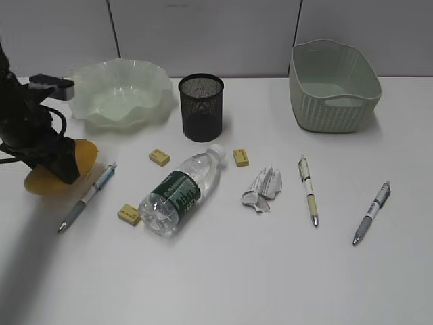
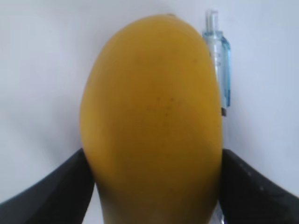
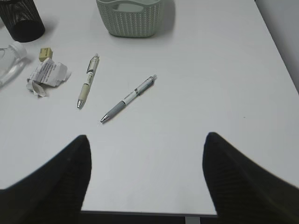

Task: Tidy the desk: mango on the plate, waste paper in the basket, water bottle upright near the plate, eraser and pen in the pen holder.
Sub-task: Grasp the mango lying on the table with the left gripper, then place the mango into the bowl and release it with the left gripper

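My left hand has its dark fingers on both sides of the smooth yellow-orange oval mango, touching it (whether it truly grips I cannot tell), near the left edge of the plain white worktop. A blue-barrelled clear pen lies just beside the fruit. My right hand hangs spread over bare worktop near the front edge. The translucent pale green wavy-rimmed plate sits by the back edge, left of the black wire-mesh pen holder.
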Robot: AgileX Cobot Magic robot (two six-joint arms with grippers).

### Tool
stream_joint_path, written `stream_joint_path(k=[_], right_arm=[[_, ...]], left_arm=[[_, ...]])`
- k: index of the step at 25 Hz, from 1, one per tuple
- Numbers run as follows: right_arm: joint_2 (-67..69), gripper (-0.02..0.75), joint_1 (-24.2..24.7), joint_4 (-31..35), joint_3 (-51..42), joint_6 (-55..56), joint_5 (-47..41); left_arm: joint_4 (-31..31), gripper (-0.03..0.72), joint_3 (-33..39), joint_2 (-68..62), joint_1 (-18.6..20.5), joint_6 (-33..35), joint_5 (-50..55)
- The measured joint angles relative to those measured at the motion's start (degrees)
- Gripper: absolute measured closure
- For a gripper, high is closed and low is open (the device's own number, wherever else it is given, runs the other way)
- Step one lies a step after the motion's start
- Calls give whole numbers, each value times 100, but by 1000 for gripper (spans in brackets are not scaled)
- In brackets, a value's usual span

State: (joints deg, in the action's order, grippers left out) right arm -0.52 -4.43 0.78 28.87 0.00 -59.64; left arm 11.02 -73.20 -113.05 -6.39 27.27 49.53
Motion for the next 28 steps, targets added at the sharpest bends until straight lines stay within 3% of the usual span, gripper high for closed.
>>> stream_joint_path(k=[6, 14, 28], right_arm=[[0, 153, 0, 0, 0, 0, 0], [0, 153, 0, 0, 0, 0, 0], [0, 153, 0, 0, 0, 0, 0]], left_arm=[[6, 99, -20, 787, 0, -22, 190], [505, 99, -533, 1082, 0, -27, -700], [1670, 99, -2499, -1041, 0, -27, -1767]])
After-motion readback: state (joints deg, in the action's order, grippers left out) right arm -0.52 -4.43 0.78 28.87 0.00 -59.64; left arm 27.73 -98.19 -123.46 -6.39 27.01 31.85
